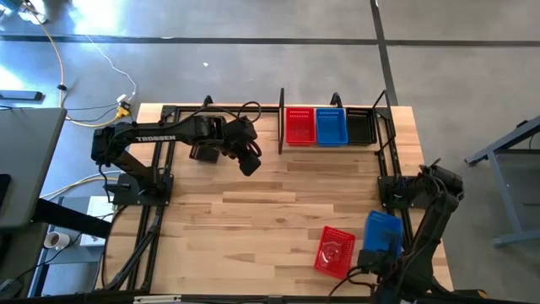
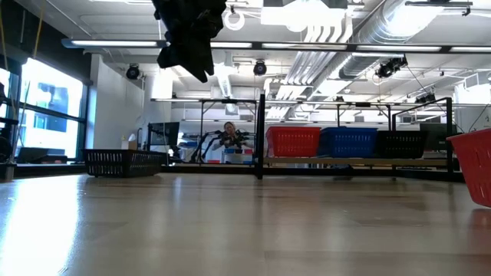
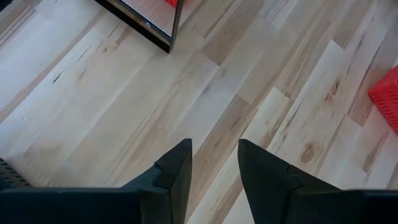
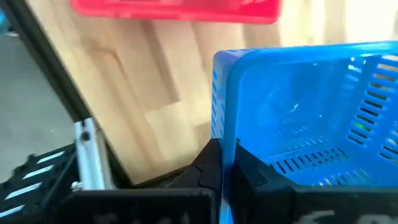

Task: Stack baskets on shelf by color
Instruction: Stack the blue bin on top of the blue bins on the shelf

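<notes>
Shelf (image 1: pixel 283 127) holds red, blue, black baskets; right gripper (image 4: pixel 225 171) clamps a blue basket (image 1: pixel 384 232) (red basket (image 1: pixel 335 251) waits), left gripper (image 3: pixel 214 165) empty, slightly open.

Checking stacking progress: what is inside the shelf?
The shelf holds a red basket, blue basket and black basket side by side; whether more are nested underneath is hidden.

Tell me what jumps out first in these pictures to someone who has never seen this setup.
The shelf at the table's far edge stands out, holding a red basket, a blue basket and a black basket side by side. Near the front right corner, the right gripper is clamped on the wall of a loose blue basket, with a loose red basket beside it. The left gripper hangs open above bare wood.
</notes>
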`<action>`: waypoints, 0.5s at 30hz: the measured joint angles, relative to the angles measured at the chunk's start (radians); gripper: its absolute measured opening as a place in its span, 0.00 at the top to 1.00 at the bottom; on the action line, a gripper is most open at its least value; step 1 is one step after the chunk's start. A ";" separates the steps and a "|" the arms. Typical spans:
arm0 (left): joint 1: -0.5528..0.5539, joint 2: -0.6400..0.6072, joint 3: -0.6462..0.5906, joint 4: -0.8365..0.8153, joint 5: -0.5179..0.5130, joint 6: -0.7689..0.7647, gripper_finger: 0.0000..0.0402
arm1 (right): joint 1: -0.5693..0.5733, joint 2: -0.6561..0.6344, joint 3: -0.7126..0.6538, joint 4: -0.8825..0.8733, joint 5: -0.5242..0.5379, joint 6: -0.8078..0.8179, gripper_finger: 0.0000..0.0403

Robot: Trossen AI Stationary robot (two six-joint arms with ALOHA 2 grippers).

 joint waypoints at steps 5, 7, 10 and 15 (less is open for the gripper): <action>0.000 0.000 0.000 0.000 0.000 0.000 0.70 | -0.044 -0.005 0.028 -0.043 0.115 -0.068 1.00; 0.000 0.000 0.000 0.000 0.000 0.000 0.70 | -0.074 -0.017 0.018 -0.045 0.155 -0.093 1.00; 0.000 0.000 0.000 0.000 0.000 0.000 0.70 | -0.125 -0.047 -0.011 -0.045 0.221 -0.141 1.00; 0.000 0.000 0.000 0.000 0.000 0.000 0.70 | -0.214 -0.136 -0.087 -0.045 0.324 -0.227 1.00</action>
